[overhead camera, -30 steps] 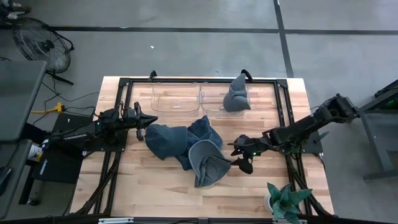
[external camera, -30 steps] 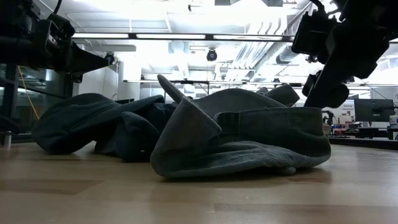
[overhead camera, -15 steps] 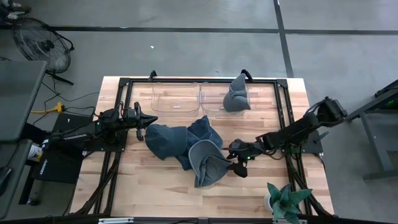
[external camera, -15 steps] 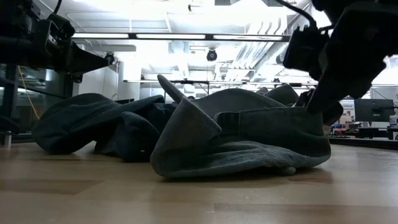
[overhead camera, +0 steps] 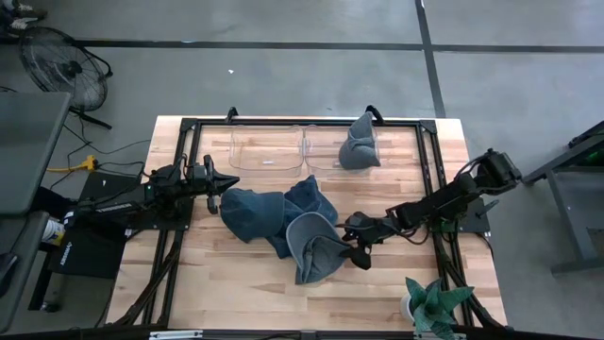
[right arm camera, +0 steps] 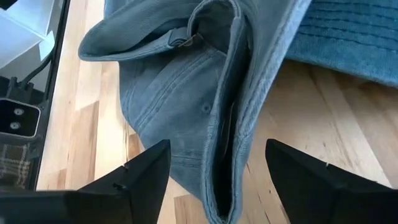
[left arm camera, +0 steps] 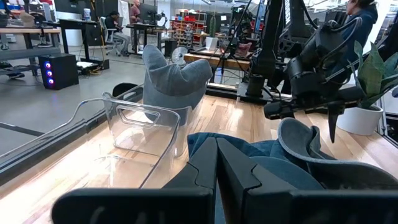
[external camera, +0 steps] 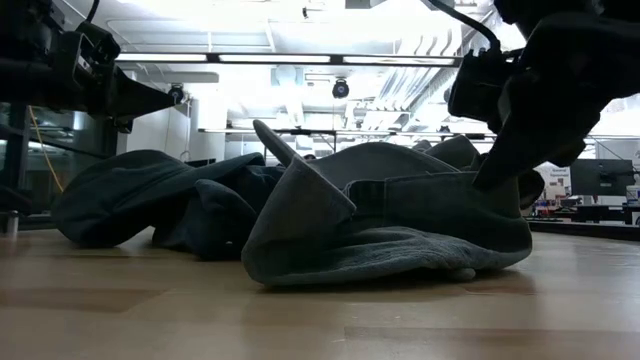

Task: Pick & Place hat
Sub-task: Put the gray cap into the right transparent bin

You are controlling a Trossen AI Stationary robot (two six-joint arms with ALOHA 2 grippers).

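Wooden table (overhead camera: 236,283) on a grey shop floor, with a heap of denim hats (overhead camera: 283,227) in the middle. Right gripper (overhead camera: 357,245) sits low at the nearest hat (right arm camera: 186,106), fingers spread wide around its brim edge, not pinching. Left gripper (overhead camera: 224,183) waits shut by the pile. One hat (overhead camera: 357,142) sits in a clear bin (overhead camera: 326,149).

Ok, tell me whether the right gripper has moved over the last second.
Yes. In the high view the right gripper, open, has moved left across the table toward the pale hat, away from the potted plant.
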